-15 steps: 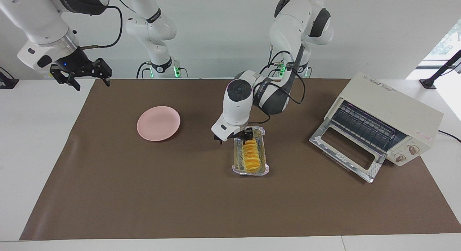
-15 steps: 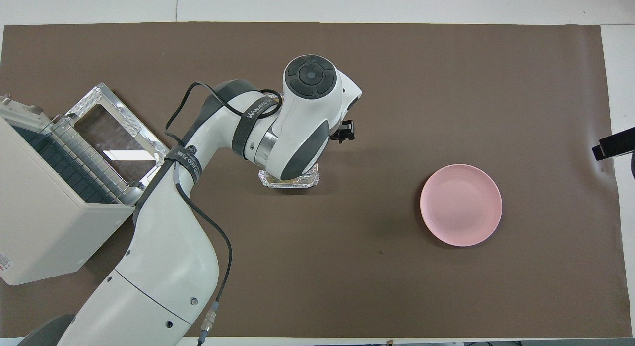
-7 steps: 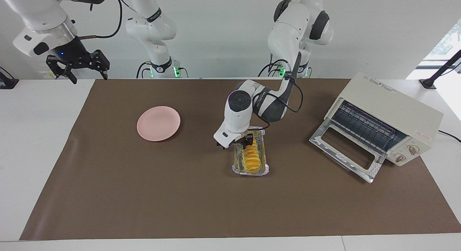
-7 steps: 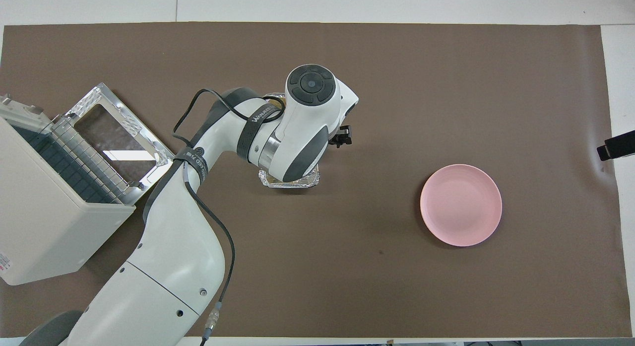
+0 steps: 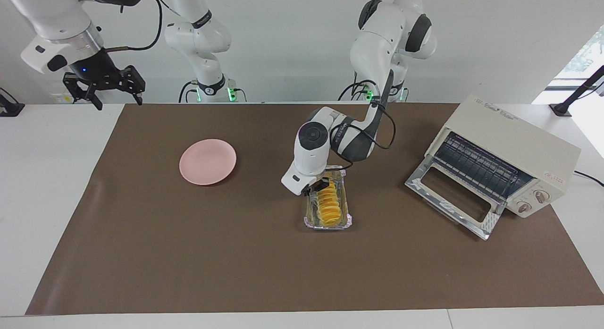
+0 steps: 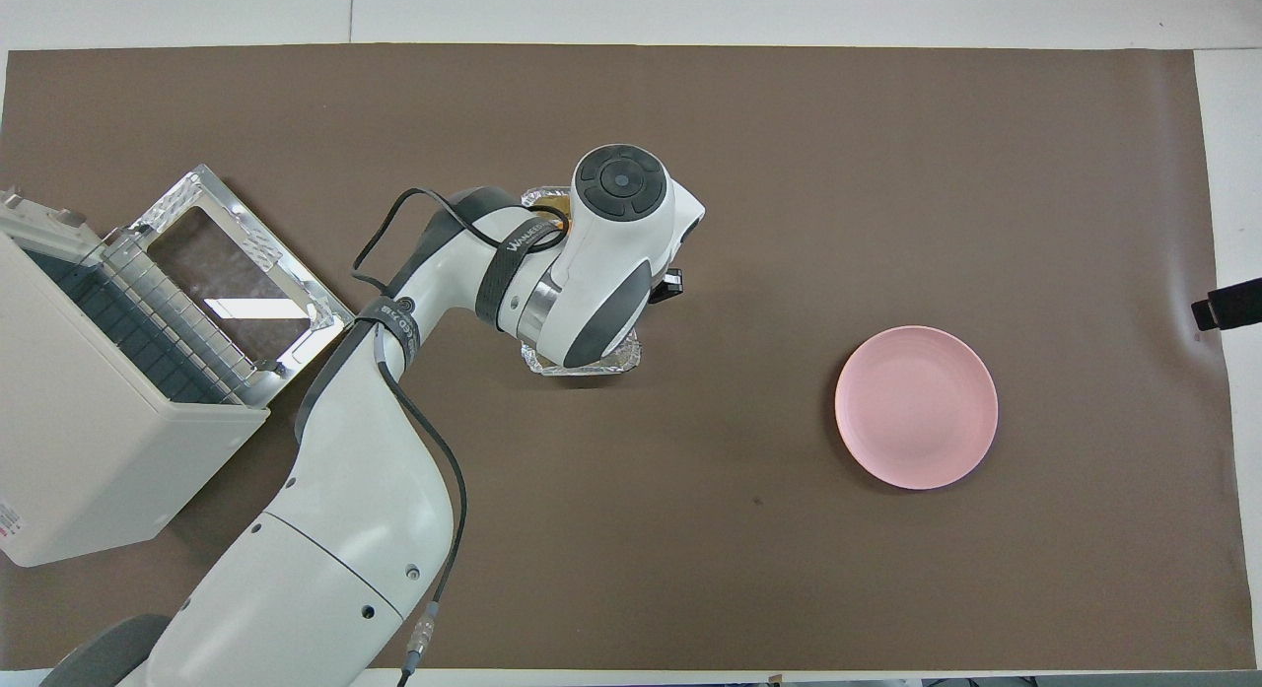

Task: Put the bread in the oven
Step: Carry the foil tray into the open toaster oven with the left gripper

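The left gripper (image 5: 321,184) is reaching down into the foil tray (image 5: 327,223), and its fingers are clenching the tray's rim by the loaf's end nearer the robots. The bread is lying lengthwise in the tray, stretching away from the fingers toward the tabletop edge farthest from the robots. In the overhead view the left arm's wrist is covering nearly all of the tray, with only a sliver of the loaf (image 6: 559,205) and the tray's rim (image 6: 582,365) showing around it.

The oven (image 5: 507,148) is sitting well apart from the left fingers, toward the left arm's end of the tabletop (image 5: 226,253), with its glass door (image 5: 454,195) lying open and flat and the dark wire rack (image 5: 479,164) showing inside. The two knobs (image 5: 533,201) are showing on its front.

The right gripper (image 5: 104,89) is waiting in the air over the right arm's end of the tabletop, its fingers spread apart and grasping nothing. The pink plate (image 5: 207,161) is resting on the brown mat between the two grippers, well apart from both sets of fingers.
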